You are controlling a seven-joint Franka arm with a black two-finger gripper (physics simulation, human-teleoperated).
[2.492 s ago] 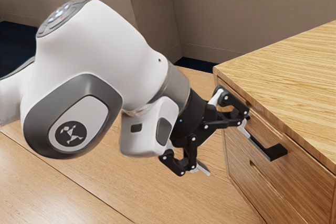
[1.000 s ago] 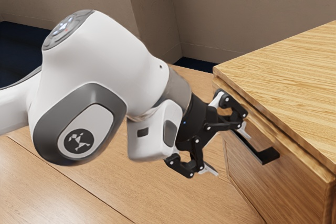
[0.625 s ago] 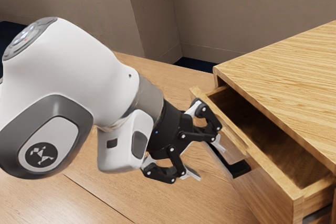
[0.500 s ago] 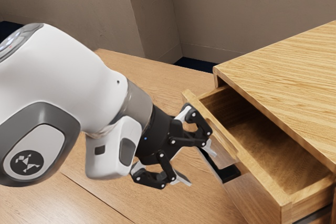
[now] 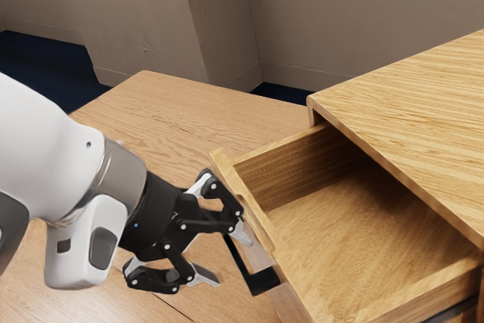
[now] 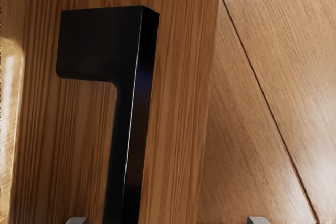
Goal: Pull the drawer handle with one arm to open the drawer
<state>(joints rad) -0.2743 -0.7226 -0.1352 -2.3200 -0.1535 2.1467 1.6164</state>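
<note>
Black gripper (image 5: 226,259) spread, squared black bar handle (image 5: 262,284), open wood-grain drawer (image 5: 281,167)

Plain office-like room; beige walls (image 5: 340,13), dark blue floor (image 5: 45,58), wooden desk (image 5: 408,111).

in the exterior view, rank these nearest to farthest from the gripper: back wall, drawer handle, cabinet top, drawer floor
1. drawer handle: right at the gripper, between its open fingers.
2. drawer floor: inside the pulled-out drawer, toward the exterior view's right.
3. cabinet top: above and beyond the drawer.
4. back wall: behind everything, across the room.
</note>
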